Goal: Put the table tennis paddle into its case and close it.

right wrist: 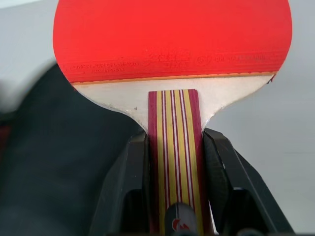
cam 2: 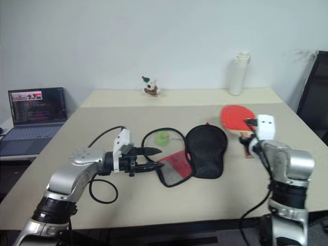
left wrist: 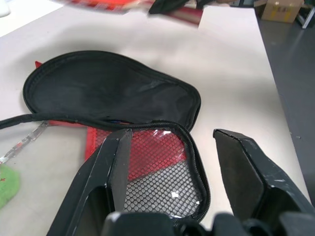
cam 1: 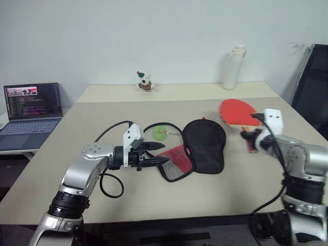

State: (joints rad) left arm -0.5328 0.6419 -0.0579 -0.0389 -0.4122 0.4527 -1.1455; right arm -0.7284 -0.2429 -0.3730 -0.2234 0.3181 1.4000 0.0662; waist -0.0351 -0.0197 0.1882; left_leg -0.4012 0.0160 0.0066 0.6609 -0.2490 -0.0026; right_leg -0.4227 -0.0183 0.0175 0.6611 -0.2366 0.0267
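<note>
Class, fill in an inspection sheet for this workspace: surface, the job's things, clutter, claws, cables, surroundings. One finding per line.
Surface: beige table, flat, second table section behind.
Job's things: table tennis paddle gripped by its handle; case lying unzipped, black face up, red mesh flap folded out, green charm beside it.
Clutter: white bottle and small toy figure at the far edge.
Claws: left claw open at the mesh flap's edge; right claw shut on the paddle handle.
Cables: black cable looping from the left arm.
Surroundings: laptop on a side desk, dark chair, white wall.
</note>
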